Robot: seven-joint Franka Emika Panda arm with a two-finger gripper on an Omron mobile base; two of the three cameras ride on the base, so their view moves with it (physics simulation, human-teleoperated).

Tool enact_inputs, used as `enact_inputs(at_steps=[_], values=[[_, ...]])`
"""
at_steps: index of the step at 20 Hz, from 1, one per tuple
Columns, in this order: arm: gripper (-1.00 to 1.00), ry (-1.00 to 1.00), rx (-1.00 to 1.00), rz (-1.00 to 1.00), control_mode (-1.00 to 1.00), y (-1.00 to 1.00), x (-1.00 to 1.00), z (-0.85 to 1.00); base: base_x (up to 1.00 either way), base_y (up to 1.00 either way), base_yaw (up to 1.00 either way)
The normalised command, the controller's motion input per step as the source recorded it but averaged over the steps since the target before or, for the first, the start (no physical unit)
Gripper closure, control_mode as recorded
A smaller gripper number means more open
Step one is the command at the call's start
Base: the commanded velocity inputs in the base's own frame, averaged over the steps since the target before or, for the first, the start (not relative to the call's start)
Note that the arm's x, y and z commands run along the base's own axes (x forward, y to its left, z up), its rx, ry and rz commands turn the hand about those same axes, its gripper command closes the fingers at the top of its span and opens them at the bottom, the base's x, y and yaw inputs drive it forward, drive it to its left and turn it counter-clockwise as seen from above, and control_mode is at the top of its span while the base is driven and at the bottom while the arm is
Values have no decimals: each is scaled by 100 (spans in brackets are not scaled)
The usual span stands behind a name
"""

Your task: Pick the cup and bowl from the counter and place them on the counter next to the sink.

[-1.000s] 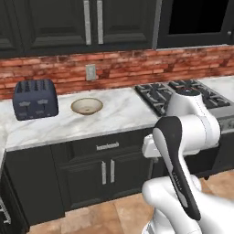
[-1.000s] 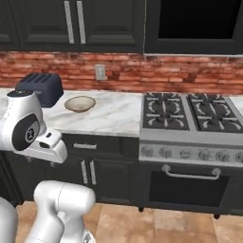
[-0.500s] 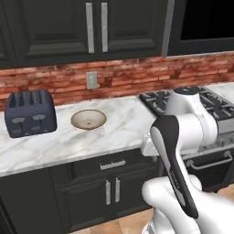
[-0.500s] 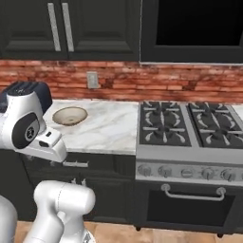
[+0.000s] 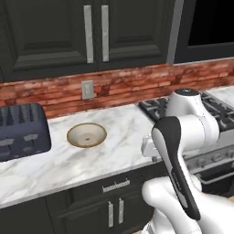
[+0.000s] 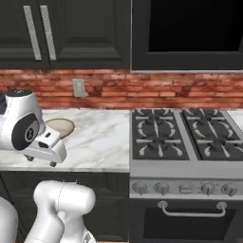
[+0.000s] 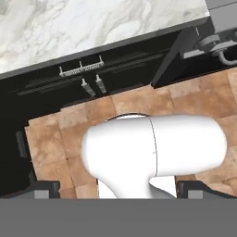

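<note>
The tan bowl [image 5: 87, 135] sits upright on the white marble counter [image 5: 125, 132], left of my arm. In the right base view the bowl [image 6: 61, 126] is partly hidden behind my hand. My gripper [image 6: 41, 161] hangs at the counter's front edge, right of the bowl and apart from it, pointing down. In the hand view the gripper [image 7: 118, 192] is open, with its dark fingertips [image 7: 44, 189] wide apart and nothing between them; it looks down at the floor and the counter [image 7: 92, 23] edge. The cup and the sink are out of view.
A dark blue toaster [image 5: 20, 132] stands on the counter left of the bowl. A black gas stove [image 6: 185, 137] with its oven below adjoins the counter on the right. Dark wall cabinets hang above a brick backsplash with an outlet [image 5: 87, 89].
The base has driven closer to the counter and to the right, so the whole scene has grown and shifted left. The arm keeps its pose and the gripper stays open.
</note>
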Motion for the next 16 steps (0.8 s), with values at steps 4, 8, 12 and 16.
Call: enact_inputs(at_steps=[4, 8, 12, 16], values=[[-100, 0, 0, 0, 100, 0, 0, 0, 79, 22, -18], [-100, 0, 0, 0, 100, 0, 0, 0, 55, 22, -7], [-100, 0, 0, 0, 100, 0, 0, 0, 0, 1, 0], [-100, 0, 0, 0, 100, 0, 0, 0, 0, 0, 0]])
